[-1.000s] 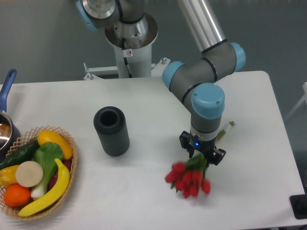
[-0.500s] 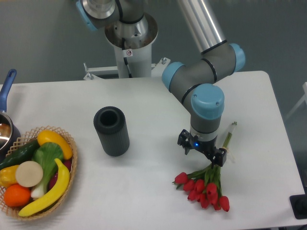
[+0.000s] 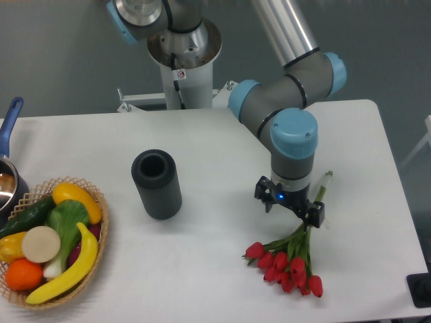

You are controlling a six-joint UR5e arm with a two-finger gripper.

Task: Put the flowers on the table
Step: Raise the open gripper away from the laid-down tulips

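The flowers [image 3: 286, 264], a bunch of red tulip buds on thin green stems, lie flat on the white table [image 3: 202, 256] near its front right. Their stems run up and to the right, passing under my gripper [image 3: 289, 206] to a stem end near the right side. My gripper hangs just above the stems with its fingers spread open and nothing held between them. The buds lie below and in front of the gripper.
A dark ribbed cylinder [image 3: 156, 184] stands upright left of centre. A wicker basket [image 3: 50, 239] of fruit and vegetables sits at the front left, with a pot with a blue handle [image 3: 8, 128] behind it. The arm's base [image 3: 183, 54] stands at the back.
The flowers dropped from the gripper onto the table and settled with buds toward the front right. The gripper opened and has shifted slightly right and up since then.
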